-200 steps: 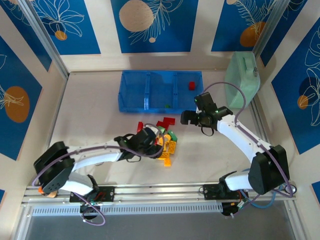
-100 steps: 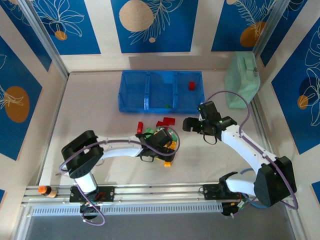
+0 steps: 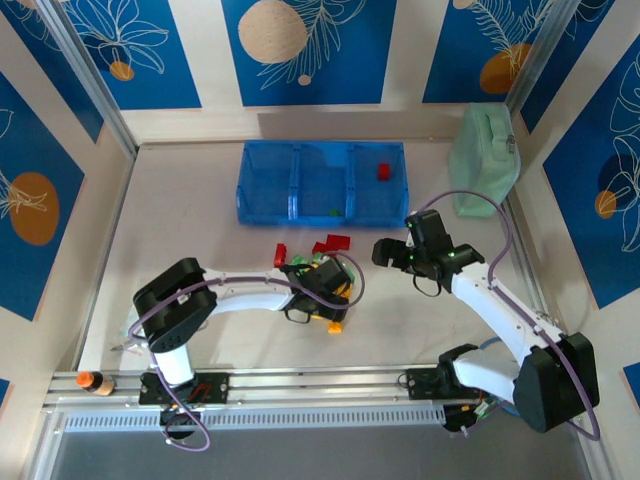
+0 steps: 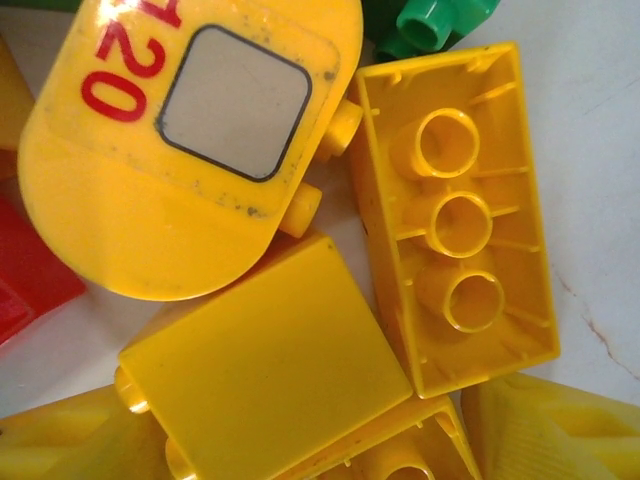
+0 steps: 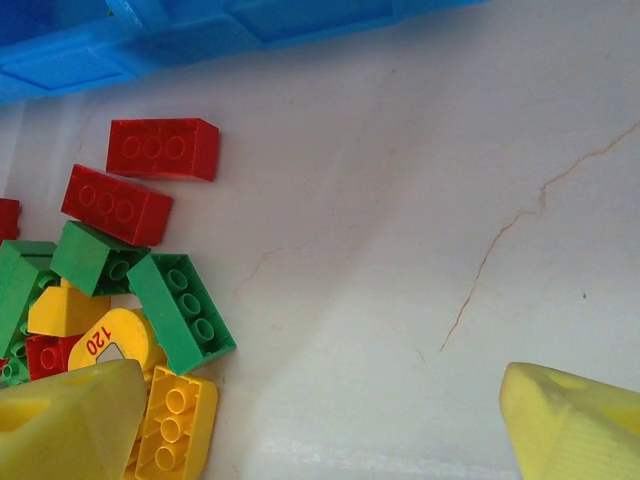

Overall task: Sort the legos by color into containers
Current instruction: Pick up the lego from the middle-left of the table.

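The legos lie in a heap (image 3: 318, 272) at mid-table, with red ones (image 3: 332, 243) at its far side. My left gripper (image 3: 327, 290) sits low over the heap and is open. In the left wrist view its fingertips (image 4: 560, 430) flank a flat yellow brick (image 4: 265, 365), beside an upturned yellow brick (image 4: 455, 270) and a rounded yellow piece marked 120 (image 4: 190, 130). My right gripper (image 3: 390, 250) hovers open just right of the heap, over bare table (image 5: 320, 430). The blue tray (image 3: 270, 185) has one red brick (image 3: 382, 171) in its right compartment and a green bit (image 3: 333, 211) in the middle one.
A pale mint handled case (image 3: 483, 160) leans at the back right. In the right wrist view there are red bricks (image 5: 162, 148), green bricks (image 5: 182, 298) and a yellow brick (image 5: 178, 422) at the left, with the tray wall (image 5: 200, 40) along the top. An orange brick (image 3: 334, 326) lies nearest the arms.
My left gripper has slid right onto the heap and its arm has swung inward. My right gripper has drawn back toward the near side, a little to the right.
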